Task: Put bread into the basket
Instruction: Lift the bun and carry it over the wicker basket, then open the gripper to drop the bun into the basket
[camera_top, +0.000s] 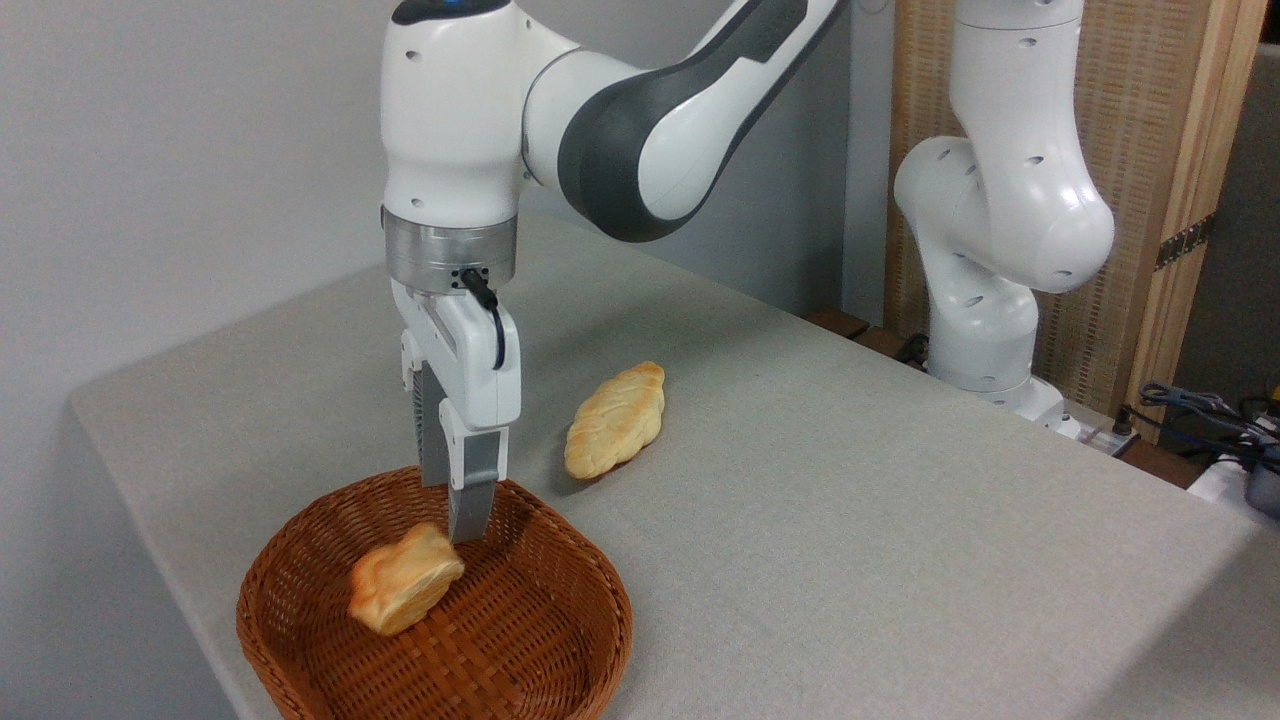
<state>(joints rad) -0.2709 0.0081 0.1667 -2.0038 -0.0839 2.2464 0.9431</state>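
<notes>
Camera view: we see the bread (405, 581) lying in the basket (560, 640), just below the gripper (452, 515), which has let go.

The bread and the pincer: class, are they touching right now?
Cannot tell. The camera shows the bread lying in the basket, with the pincer tip overlapping its upper edge; no gap shows.

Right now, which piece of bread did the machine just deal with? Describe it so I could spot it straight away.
Find the reddish-brown wicker basket at the near left corner of the grey table. Lying inside it, just below the robot's hand, is the bread: a small, lumpy, deep golden-orange bun. The other loaf is longer, paler and lies on the table outside the basket.
</notes>
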